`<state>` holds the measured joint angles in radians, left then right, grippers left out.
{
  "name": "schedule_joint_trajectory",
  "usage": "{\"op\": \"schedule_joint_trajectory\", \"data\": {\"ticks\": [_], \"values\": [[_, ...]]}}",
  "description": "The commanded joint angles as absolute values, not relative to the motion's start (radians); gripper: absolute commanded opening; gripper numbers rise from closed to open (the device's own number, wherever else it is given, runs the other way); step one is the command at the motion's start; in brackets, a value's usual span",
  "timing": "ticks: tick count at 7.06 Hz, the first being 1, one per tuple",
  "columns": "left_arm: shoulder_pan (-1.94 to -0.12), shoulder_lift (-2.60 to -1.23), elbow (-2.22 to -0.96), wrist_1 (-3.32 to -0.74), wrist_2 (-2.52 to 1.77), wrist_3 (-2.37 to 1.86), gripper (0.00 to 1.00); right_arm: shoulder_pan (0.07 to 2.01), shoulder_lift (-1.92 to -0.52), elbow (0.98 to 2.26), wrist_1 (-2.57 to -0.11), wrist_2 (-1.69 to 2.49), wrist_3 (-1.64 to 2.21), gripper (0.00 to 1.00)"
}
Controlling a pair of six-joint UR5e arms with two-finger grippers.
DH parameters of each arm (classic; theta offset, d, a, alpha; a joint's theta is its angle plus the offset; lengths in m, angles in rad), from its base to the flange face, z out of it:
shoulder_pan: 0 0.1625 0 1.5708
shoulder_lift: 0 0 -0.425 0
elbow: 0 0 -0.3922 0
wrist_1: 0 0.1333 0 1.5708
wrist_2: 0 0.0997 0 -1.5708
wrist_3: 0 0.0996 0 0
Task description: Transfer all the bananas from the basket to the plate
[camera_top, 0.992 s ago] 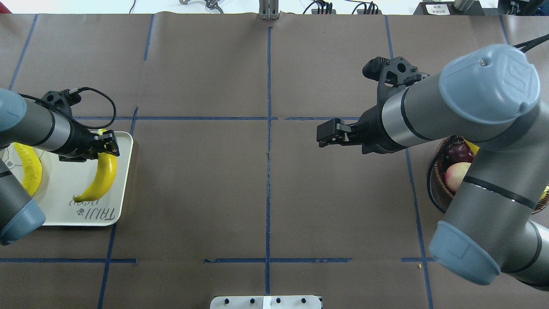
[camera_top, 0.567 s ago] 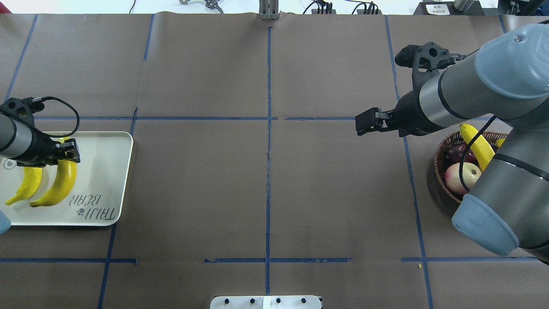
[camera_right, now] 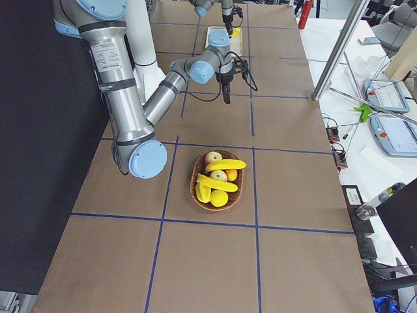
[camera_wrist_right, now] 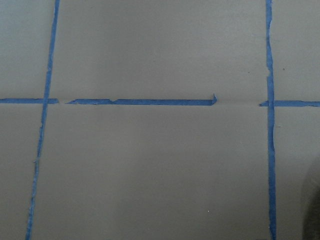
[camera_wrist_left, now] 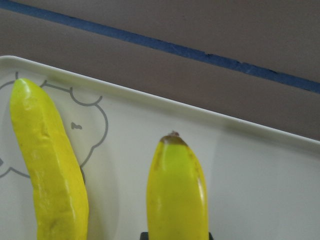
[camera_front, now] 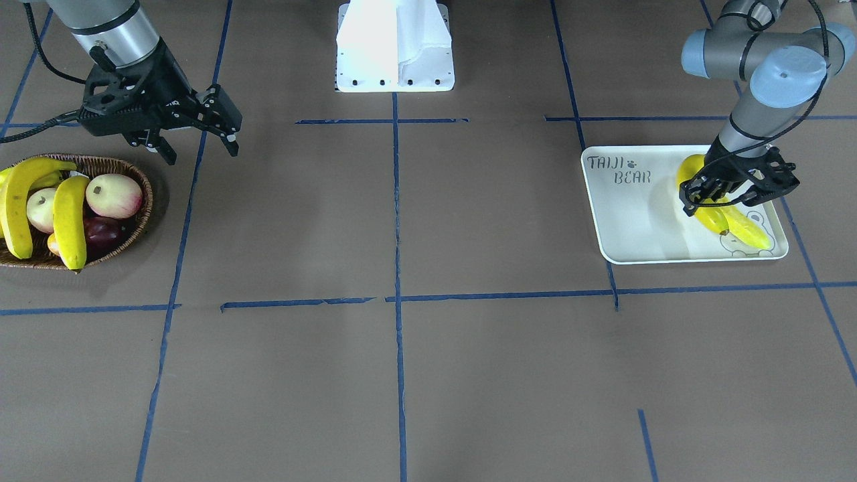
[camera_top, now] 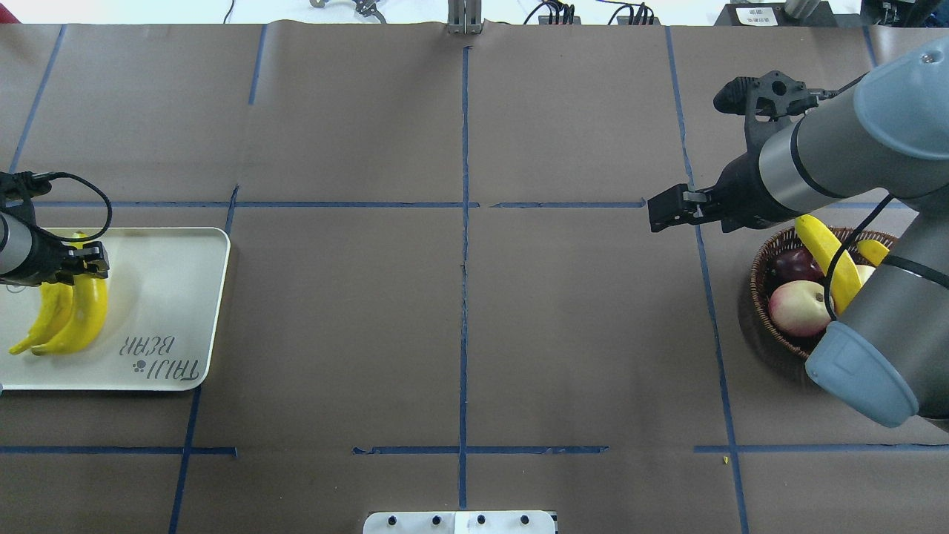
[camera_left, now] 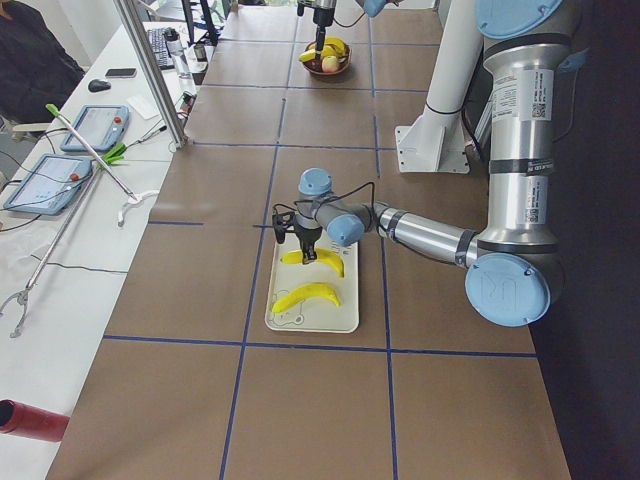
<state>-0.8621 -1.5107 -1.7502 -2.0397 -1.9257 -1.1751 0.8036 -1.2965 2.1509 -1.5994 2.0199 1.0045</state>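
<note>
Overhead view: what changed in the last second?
The left tool carried its banana toward the view's left across the plate, beside the other banana, without letting go. The right tool, empty, pulled back toward the basket. Plate and basket stayed put.

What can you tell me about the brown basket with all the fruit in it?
The basket is a shallow oval of brown woven wicker with a braided rim. It sits flat on the brown-covered table, at the robot's right end. Yellow bananas, round pink-cream fruits and one dark red fruit are heaped in it. No pincer touches it; the right pincer hangs open nearby, above the table.
</note>
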Motion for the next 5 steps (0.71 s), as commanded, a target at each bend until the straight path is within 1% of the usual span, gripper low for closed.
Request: {"op": "schedule_joint_trajectory", "data": {"ticks": [1, 2, 4, 5], "values": [[-0.858, -1.523, -1.738, -2.046, -1.859, -1.178, 1.0, 0.834, -1.334, 2.151, -1.595, 2.043, 0.965, 1.0], [-0.857, -1.528, -1.761, -2.049, -1.868, -1.187, 1.0, 0.857, -1.351, 2.151, -1.595, 2.068, 0.939, 1.0], [-0.854, -1.542, -1.846, -2.085, -1.891, -1.192, 1.0, 0.937, -1.46, 2.151, -1.595, 2.098, 0.794, 1.0], [-0.854, -1.567, -1.864, -2.08, -1.966, -1.227, 1.0, 0.98, -1.507, 2.152, -1.595, 2.127, 0.723, 1.0]]}}
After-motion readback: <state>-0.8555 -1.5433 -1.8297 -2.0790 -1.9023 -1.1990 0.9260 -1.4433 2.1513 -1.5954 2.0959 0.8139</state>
